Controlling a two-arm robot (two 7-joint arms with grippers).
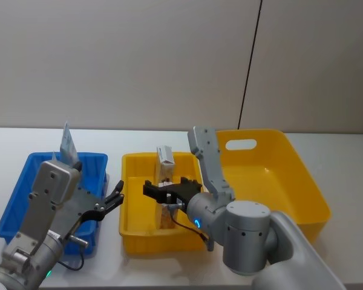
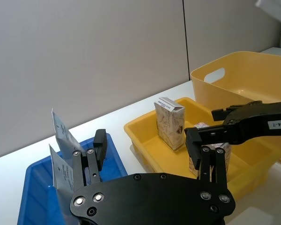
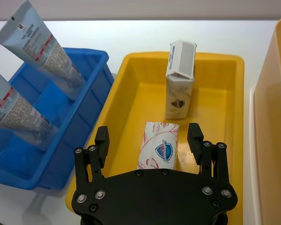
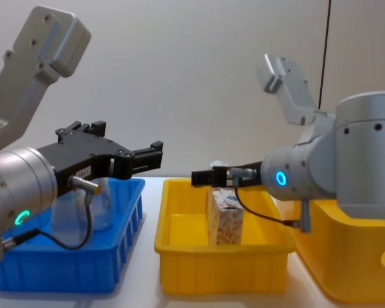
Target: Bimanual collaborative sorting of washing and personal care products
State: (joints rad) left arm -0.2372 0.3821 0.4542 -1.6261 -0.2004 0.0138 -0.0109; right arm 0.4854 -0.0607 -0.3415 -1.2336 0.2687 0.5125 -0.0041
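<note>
Now the right gripper (image 3: pixel 148 133) hangs over the small yellow bin (image 3: pixel 145 57), its fingers spread to either side of 1 speckled carton (image 3: pixel 160 146) below, apart from it. A second carton (image 3: pixel 180 79) stands upright farther back in the same bin. Over at the blue bin (image 1: pixel 24 181), the left gripper (image 1: pixel 115 196) hovers by the right edge, spread and holding nothing. 2 tubes (image 3: pixel 37 40) lean inside that bin. A large yellow bin (image 1: pixel 290 175) sits at the right on the bench (image 1: pixel 345 151).

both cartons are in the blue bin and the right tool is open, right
No. The far carton and the near carton are in the small yellow tray, not the blue bin; the right wrist view shows it. The right tool is open.
</note>
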